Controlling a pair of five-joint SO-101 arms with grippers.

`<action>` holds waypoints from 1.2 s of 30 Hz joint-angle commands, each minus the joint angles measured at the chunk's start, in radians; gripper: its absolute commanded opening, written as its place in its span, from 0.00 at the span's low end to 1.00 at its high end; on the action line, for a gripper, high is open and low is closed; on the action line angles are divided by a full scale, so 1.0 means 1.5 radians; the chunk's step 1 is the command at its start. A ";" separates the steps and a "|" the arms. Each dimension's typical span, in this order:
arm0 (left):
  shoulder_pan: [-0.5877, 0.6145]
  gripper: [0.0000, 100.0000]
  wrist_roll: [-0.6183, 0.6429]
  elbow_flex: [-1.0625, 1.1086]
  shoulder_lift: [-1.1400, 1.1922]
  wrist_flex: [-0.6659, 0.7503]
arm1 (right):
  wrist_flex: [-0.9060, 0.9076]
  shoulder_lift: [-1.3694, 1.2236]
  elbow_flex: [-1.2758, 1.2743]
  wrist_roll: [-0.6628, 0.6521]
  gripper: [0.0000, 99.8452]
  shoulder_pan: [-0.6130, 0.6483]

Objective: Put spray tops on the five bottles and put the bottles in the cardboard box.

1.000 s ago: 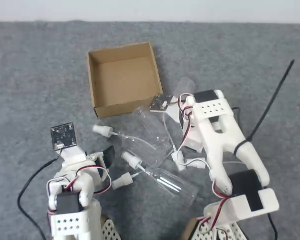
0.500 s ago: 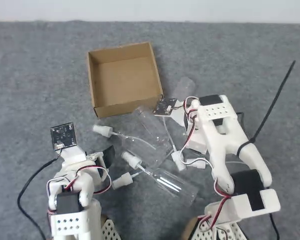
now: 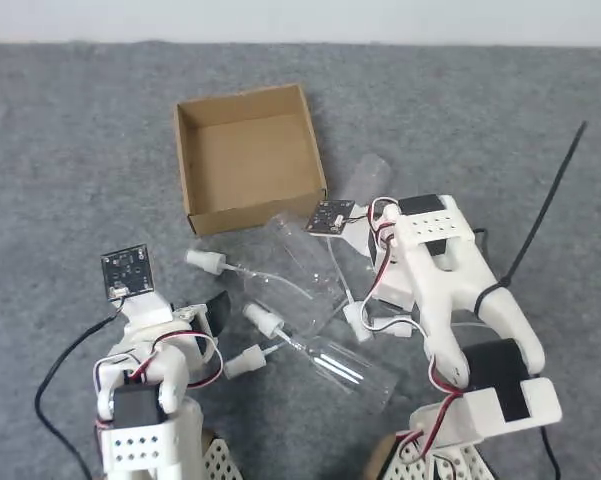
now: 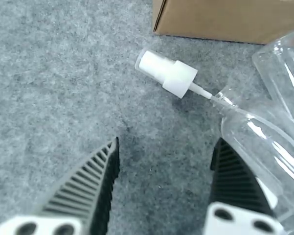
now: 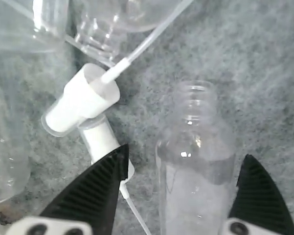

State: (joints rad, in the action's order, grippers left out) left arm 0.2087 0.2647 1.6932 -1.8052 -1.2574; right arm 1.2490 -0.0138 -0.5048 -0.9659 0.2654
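Several clear bottles [image 3: 310,290] lie in a loose pile on the grey carpet, in front of the open cardboard box [image 3: 245,155]. White spray tops [image 3: 205,262] with long tubes lie among them. My right gripper [image 5: 178,196] is open, its fingers either side of an uncapped bottle [image 5: 195,166] that lies between them. Two spray tops [image 5: 80,105] sit just beside that bottle. My left gripper [image 4: 164,181] is open over bare carpet. A spray top [image 4: 167,74] lies ahead of it, its tube running into a bottle [image 4: 264,132].
The box [image 4: 225,19] stands empty at the back of the carpet, one corner close to the pile. A black cable tie [image 3: 545,215] sticks up from the right arm. Open carpet lies left of the box and around the left arm.
The right arm has come down slightly, over the bottles. The left arm has not moved.
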 commanded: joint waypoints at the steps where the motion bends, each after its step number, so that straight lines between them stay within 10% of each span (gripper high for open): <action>1: 0.001 0.28 0.000 -0.006 -0.011 -0.003 | -0.003 0.008 0.003 -0.004 0.31 -0.011; 36: 0.001 0.28 0.000 -0.006 -0.011 -0.003 | -0.030 0.018 -0.015 0.035 0.17 -0.046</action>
State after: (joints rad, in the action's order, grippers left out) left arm 0.2087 0.2647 1.6932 -1.8052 -1.2574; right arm 1.2091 -0.0138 -0.5416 -0.9306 0.2102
